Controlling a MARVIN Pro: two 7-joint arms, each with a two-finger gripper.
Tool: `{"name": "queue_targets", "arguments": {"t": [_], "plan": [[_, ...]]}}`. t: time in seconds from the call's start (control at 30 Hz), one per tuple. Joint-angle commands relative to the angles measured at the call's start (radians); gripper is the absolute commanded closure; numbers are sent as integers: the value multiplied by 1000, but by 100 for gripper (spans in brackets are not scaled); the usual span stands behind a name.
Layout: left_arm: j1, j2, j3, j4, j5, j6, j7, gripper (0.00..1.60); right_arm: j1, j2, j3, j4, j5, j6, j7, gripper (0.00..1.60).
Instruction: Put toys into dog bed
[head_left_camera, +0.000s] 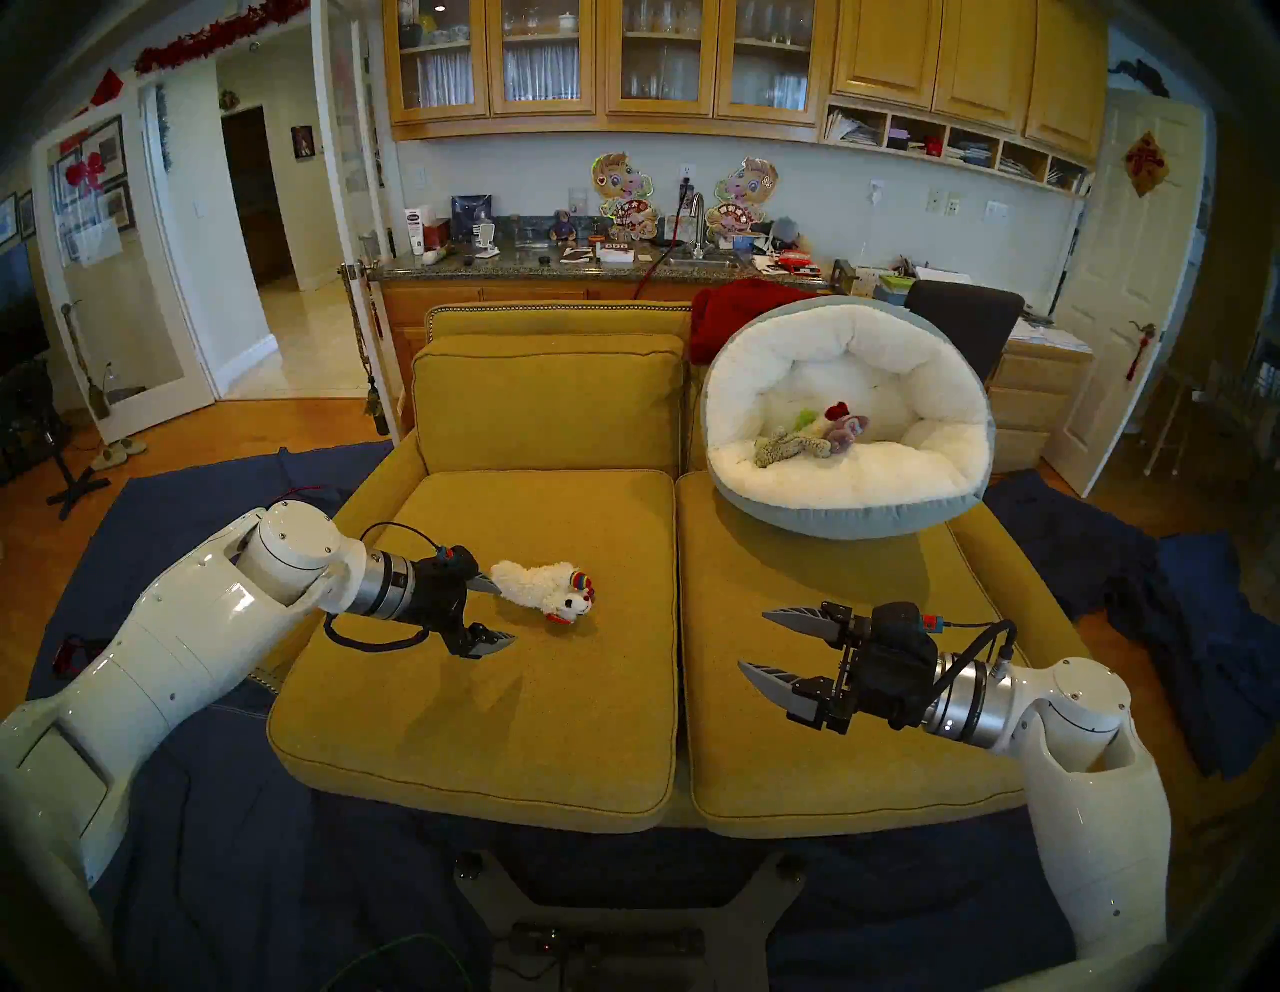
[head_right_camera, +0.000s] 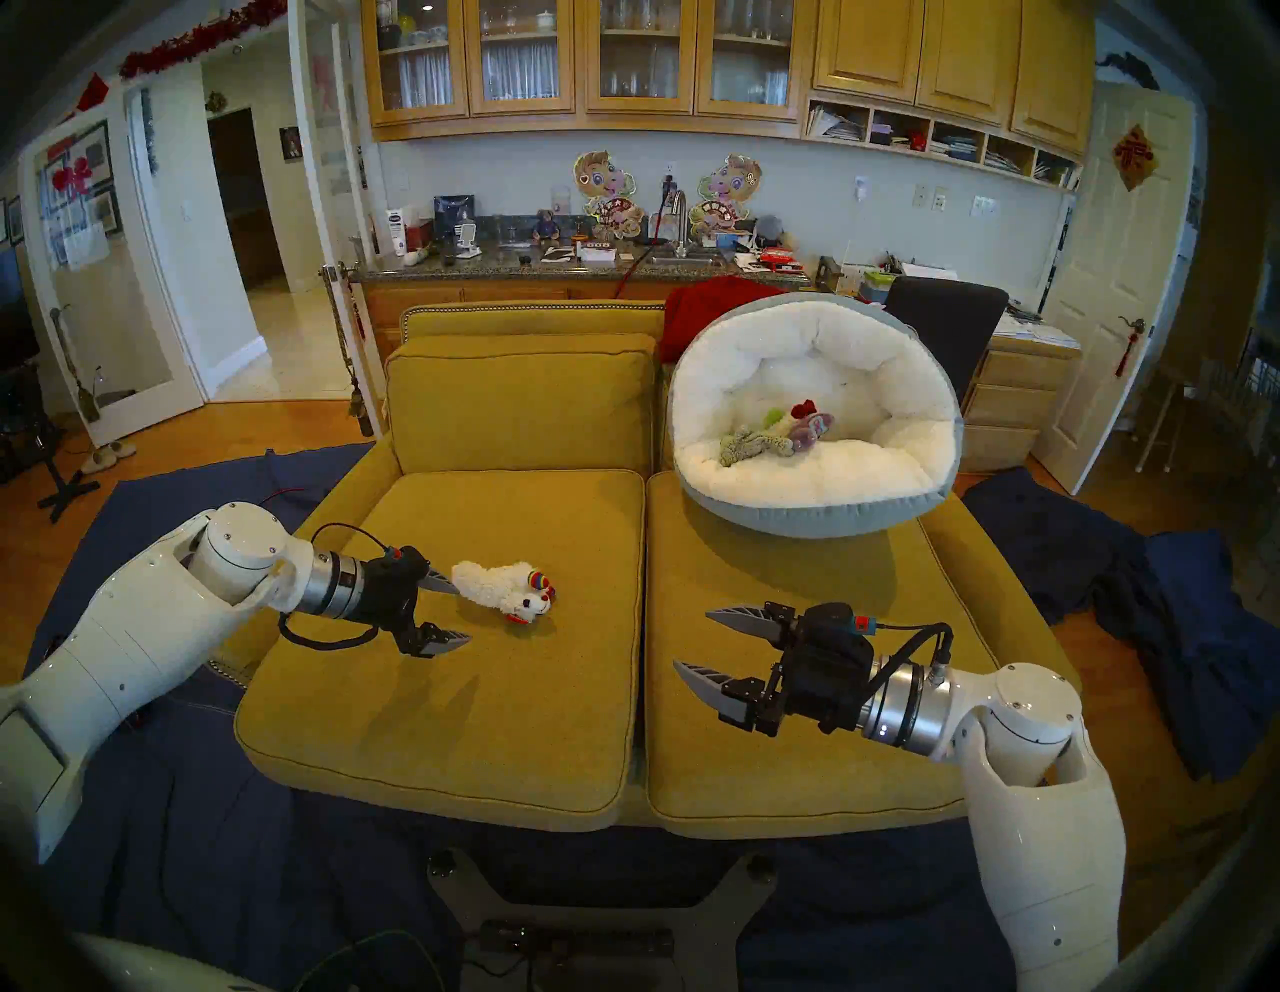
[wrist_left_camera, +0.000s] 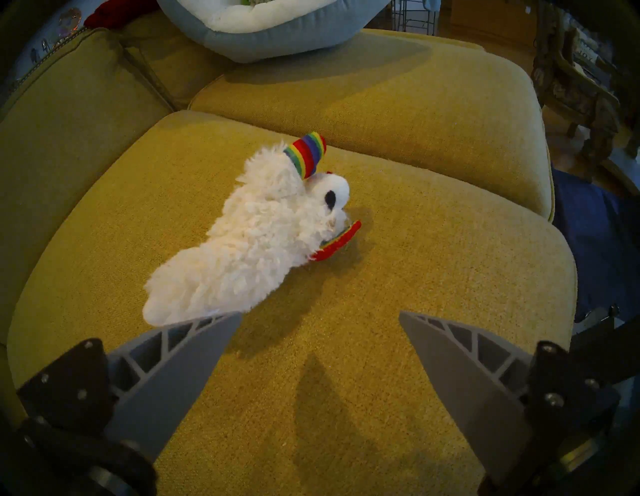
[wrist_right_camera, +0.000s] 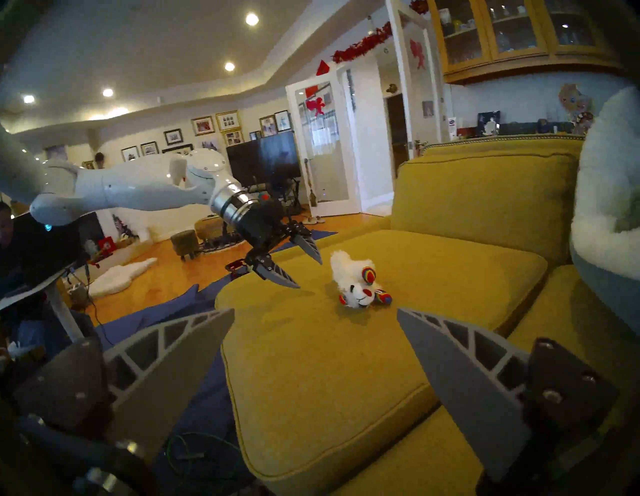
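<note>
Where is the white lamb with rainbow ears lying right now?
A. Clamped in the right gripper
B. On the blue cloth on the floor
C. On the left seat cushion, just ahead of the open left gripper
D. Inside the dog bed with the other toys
C: the white lamb with rainbow ears lies on the left seat cushion, just ahead of the open left gripper, outside the dog bed.

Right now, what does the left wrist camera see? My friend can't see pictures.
A fluffy white lamb toy with rainbow ears lies on a mustard-yellow sofa cushion, just past the open left tool. The dog bed peeks in at the top.
</note>
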Motion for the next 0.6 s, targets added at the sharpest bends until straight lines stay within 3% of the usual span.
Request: {"name": "queue_targets", "arguments": {"t": [0.0, 0.23, 0.37, 0.4, 0.47, 0.57], "plan": [[-38, -2, -19, -9, -4, -1, -2, 0, 15, -31, -18, -31, -17, 7, -50, 0], [-38, -3, -19, -8, -3, -1, -3, 0, 35, -38, -29, -16, -19, 13, -54, 0], [-104, -29, -17, 43, 28, -4, 1, 0, 38, -37, -34, -12, -20, 18, -54, 0], [-88, -39, -53, 38, 38, -1, 5, 0, 38, -37, -35, -11, -20, 18, -54, 0], [-138, -44, -35, 60, 44, 1, 1, 0, 37, -37, -36, -9, -21, 19, -55, 0], [-144, -57, -67, 52, 65, 0, 6, 0, 38, -38, -34, -3, -20, 20, -56, 0]]}}
